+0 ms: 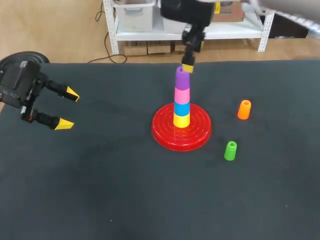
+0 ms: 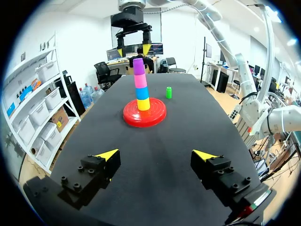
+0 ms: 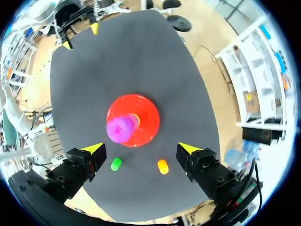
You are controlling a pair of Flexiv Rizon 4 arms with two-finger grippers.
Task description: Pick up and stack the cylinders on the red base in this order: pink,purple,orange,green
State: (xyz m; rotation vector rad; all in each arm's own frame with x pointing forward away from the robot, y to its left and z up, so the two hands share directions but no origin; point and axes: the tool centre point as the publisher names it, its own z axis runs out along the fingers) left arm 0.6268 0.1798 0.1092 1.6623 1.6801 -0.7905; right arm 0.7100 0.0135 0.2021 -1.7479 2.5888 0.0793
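The base (image 1: 181,132) sits near mid-desk, carrying a stack: yellow cylinder (image 1: 181,120), blue cylinder (image 1: 181,108), pink cylinder (image 1: 182,95), purple cylinder (image 1: 182,79) on top. The right tool (image 3: 141,149) hangs straight above the stack, fingers spread wide, gripping nothing. The orange cylinder (image 1: 244,109) and green cylinder (image 1: 230,150) stand apart on the desk (image 1: 125,190) to the base's right, well in from the edge. The left tool (image 1: 68,109) sits at the left edge, likewise wide open and empty-handed, a broad stretch of desk between it and the base.
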